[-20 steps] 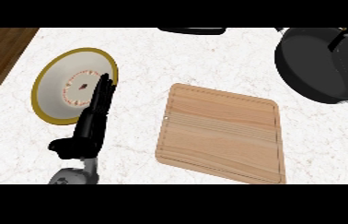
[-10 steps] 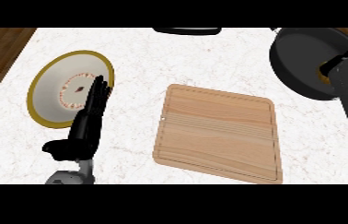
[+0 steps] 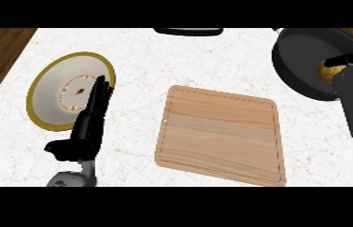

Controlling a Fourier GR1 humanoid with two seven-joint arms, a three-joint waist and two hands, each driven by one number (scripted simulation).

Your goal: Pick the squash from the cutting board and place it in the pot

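White marbled worktop [image 3: 207, 58] carries a bare wooden cutting board [image 3: 221, 135] at the middle and a gold-rimmed plate [image 3: 52, 93] at the left. The left hand [image 3: 89, 123] rests beside the plate, fingers straight, holding nothing. At the right edge the yellow squash [image 3: 329, 71] sits inside the black pot [image 3: 296, 62], with the right hand [image 3: 339, 60] on it; its fingers cannot be made out.

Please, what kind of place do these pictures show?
Most likely a kitchen counter. On a white speckled stone-like countertop lie a rectangular light wooden cutting board, a round white plate with a gold rim and a black round pot at the right edge.
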